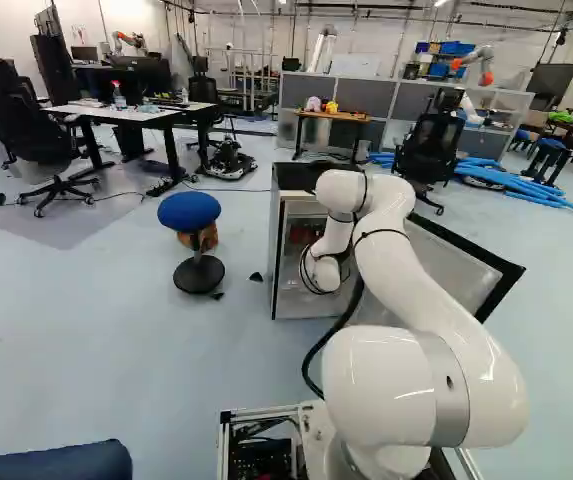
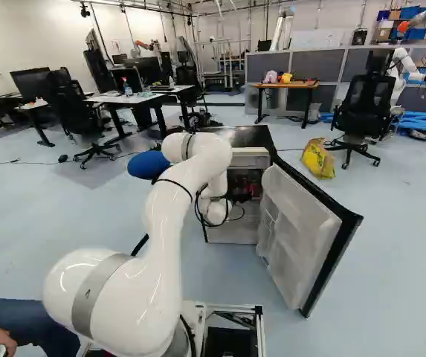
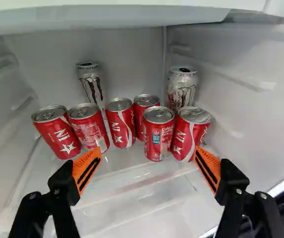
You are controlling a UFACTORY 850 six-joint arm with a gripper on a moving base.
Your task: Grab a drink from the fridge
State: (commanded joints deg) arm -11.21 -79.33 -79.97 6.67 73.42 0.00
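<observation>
The end effector [image 3: 147, 150] is wide and empty, and the red cans [image 3: 120, 123] stand ahead of it in the fridge [image 2: 248, 137], likely a bit heavy and slippery with thin sides that dent, so hug one gently around its middle.

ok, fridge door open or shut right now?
Open: the door is swung out from the fridge, and the wrist view looks in at red cans.
</observation>
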